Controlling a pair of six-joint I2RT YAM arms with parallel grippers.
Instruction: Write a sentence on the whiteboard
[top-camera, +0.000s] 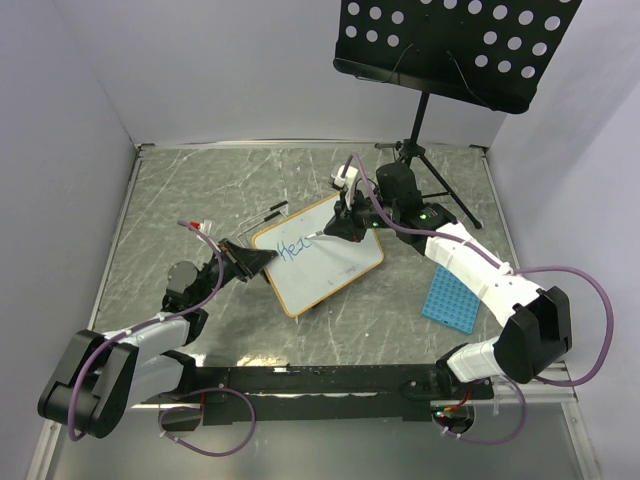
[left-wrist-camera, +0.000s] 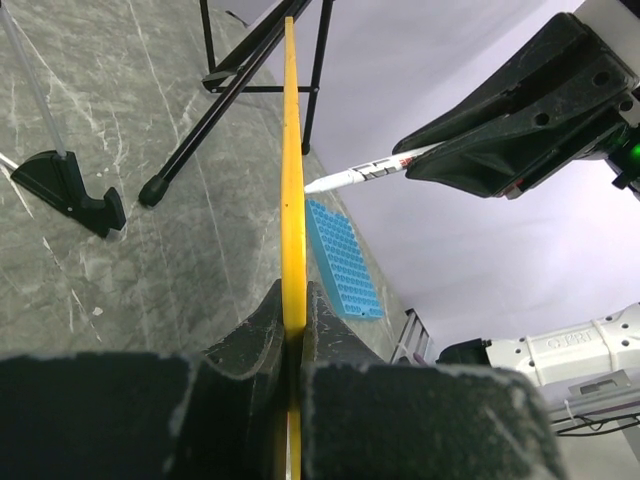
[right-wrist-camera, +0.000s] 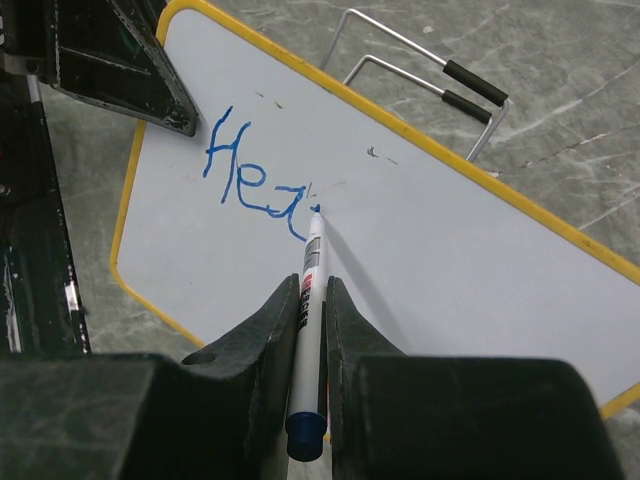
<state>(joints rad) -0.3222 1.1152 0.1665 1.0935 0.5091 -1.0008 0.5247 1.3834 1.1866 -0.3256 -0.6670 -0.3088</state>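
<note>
At the left of the tabletop (top-camera: 170, 200), the left gripper (top-camera: 247, 262) is closed tight on the left corner of the whiteboard (top-camera: 335, 265). Its wrist view shows the yellow frame pinched edge-on between both fingers (left-wrist-camera: 262, 325). The whiteboard sits near the middle of the tabletop, turned diagonally. Blue lettering (right-wrist-camera: 245, 175) runs from the board's left end: a capital H and a couple more letters, the last unclear. The tip of a white marker (right-wrist-camera: 312, 262) touches the board at the end of this lettering. The right gripper (right-wrist-camera: 311, 290) is closed on the marker's barrel. A blue grid tray (top-camera: 452, 297) lies toward the right edge, and a black perforated music stand (top-camera: 450, 45) rises at the far right corner.
</note>
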